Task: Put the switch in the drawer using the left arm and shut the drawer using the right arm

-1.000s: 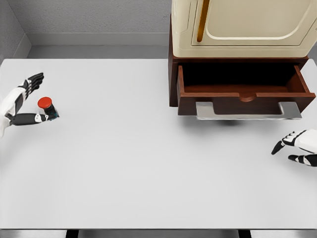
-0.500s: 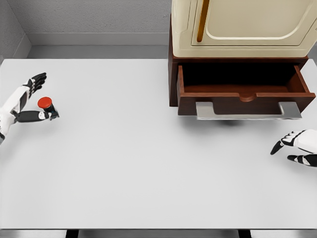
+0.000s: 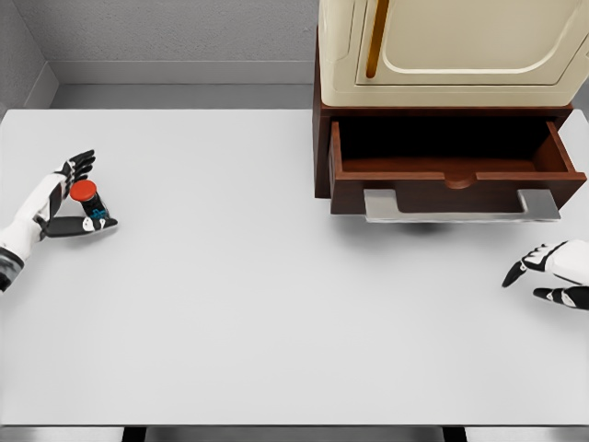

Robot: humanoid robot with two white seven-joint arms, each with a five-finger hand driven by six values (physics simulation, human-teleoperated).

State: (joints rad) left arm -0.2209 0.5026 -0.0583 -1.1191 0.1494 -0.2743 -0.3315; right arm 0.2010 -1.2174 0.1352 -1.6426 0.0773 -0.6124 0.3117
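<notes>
left hand open around one switch [image 3: 88,198]; one drawer [image 3: 456,166] open.

The white-and-black left hand [image 3: 57,198] is shifted lower and rightward, fingers drawn closer around the red-capped switch [image 3: 89,203], still in place.

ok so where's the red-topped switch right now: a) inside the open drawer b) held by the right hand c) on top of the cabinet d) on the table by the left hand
d: the switch sits at the table's far left between the left hand's fingers and thumb, far from the open drawer and the right hand.
</notes>
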